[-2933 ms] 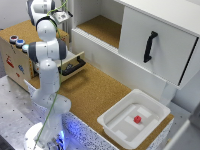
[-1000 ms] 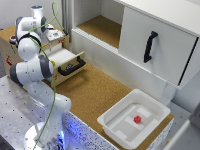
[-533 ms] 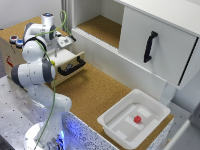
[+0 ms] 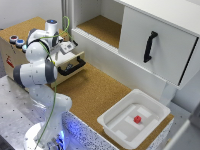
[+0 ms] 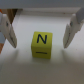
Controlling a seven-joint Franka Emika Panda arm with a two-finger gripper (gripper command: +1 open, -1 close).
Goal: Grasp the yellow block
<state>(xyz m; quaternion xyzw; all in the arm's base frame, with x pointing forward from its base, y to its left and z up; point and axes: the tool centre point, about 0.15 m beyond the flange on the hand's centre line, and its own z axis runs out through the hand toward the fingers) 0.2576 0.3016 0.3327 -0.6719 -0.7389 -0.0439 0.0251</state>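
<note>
The yellow block (image 5: 42, 44), with a dark letter N on its top face, lies on a pale surface in the wrist view. My gripper (image 5: 40, 42) is open. Its two fingers (image 5: 8, 33) stand one on each side of the block with a gap on both sides, not touching it. In the exterior view the gripper (image 4: 68, 48) hangs over the open drawer (image 4: 70, 64) at the exterior view's left, and the arm hides the block there.
The drawer has a black handle (image 4: 73, 66) and sits in a wooden box with small push buttons on top. A white bin (image 4: 118, 111) with a red block (image 4: 136, 119) stands at the lower right. A white cabinet with a black handle (image 4: 149, 46) is behind.
The arm has swung from the back left toward the drawer, and the gripper has come down over the drawer, around the block.
</note>
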